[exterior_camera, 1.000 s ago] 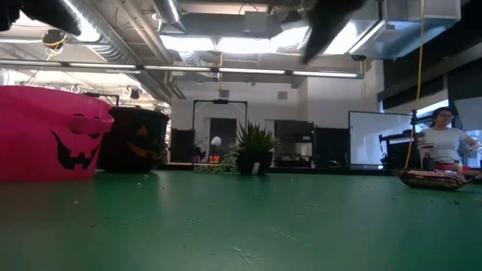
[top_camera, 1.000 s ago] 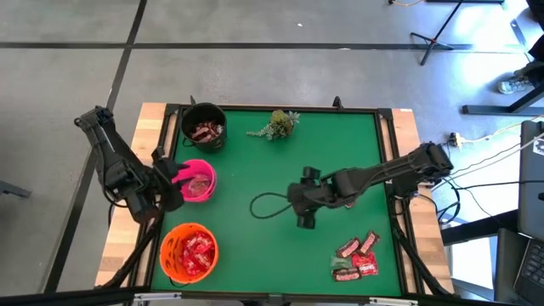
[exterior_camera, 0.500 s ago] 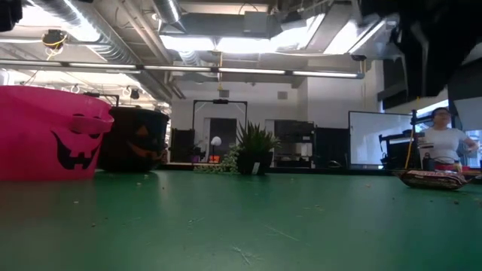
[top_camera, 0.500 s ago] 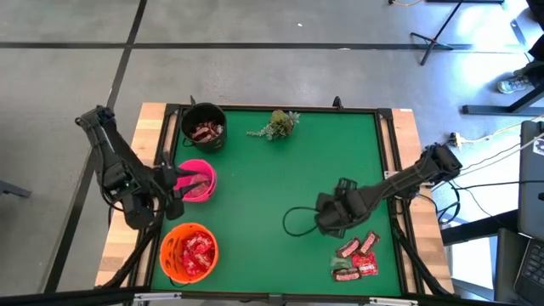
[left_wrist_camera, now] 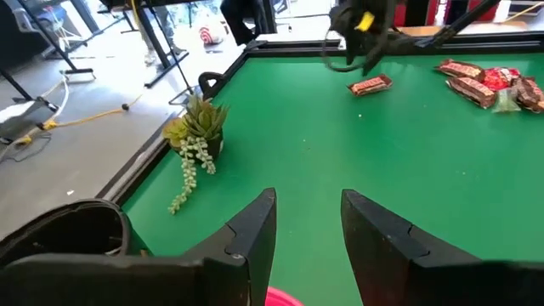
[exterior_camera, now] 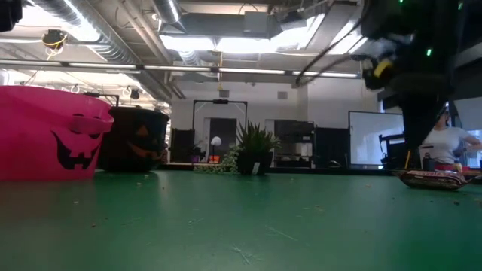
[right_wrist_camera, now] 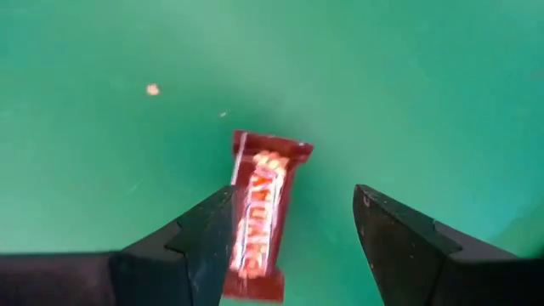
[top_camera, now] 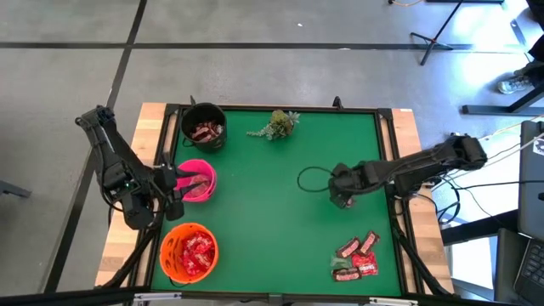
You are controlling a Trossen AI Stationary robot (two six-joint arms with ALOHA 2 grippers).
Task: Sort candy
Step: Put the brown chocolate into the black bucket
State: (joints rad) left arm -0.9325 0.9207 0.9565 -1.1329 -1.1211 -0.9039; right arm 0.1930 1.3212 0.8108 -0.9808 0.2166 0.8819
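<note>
Above the green table [top_camera: 272, 212], right gripper [right_wrist_camera: 293, 225] hangs spread over a candy bar [right_wrist_camera: 259, 212].

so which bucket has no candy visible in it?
None. In the high view, the pink bucket by the left pincer has candy too. The black bucket shows brown bars and the orange bucket red packets.

A green table mat [top_camera: 280, 212] lies beneath the pincers. Pink bowl [top_camera: 198, 180] sits beside the left pincer, between a black bowl [top_camera: 204, 126] and orange bowl [top_camera: 189, 252]. A leafy sprig [top_camera: 276, 124] lies far off.
</note>
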